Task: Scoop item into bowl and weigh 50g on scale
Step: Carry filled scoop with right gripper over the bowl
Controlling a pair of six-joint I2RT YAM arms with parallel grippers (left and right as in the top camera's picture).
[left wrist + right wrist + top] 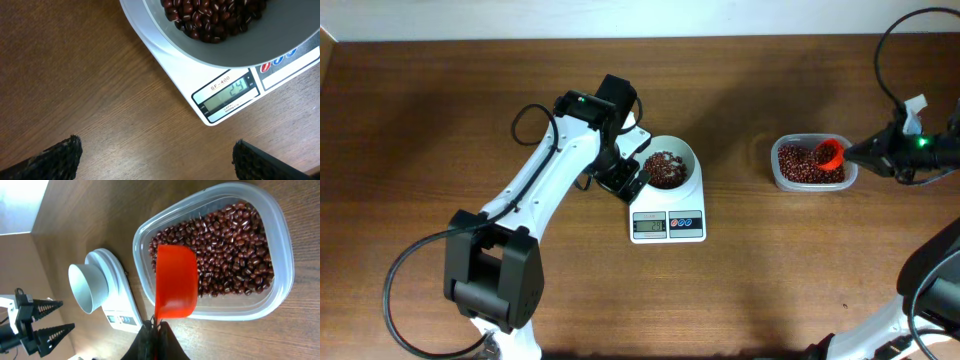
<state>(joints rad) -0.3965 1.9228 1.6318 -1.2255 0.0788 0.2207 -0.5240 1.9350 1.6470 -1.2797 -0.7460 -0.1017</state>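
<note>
A white bowl [682, 152] holding a heap of reddish-brown beans [665, 170] stands on the white scale [668, 226]. In the left wrist view the scale's [175, 70] display [229, 94] reads 24, below the bowl [240, 55] and its beans [210, 17]. My left gripper [623, 180] stands open just left of the bowl, with bare table between its fingertips [67, 152]. My right gripper [156, 326] is shut on the handle of a red scoop [175, 285], which hangs over the near end of the clear tub [282, 255] of beans [230, 245]. The scoop [830, 153] shows no beans in the right wrist view.
The clear tub [775, 170] sits on the wooden table to the right of the scale. Black cables loop by the left arm's base [490, 275] and above the right arm [890, 70]. In the right wrist view the bowl [90, 287] and left gripper [47, 320] show at the left.
</note>
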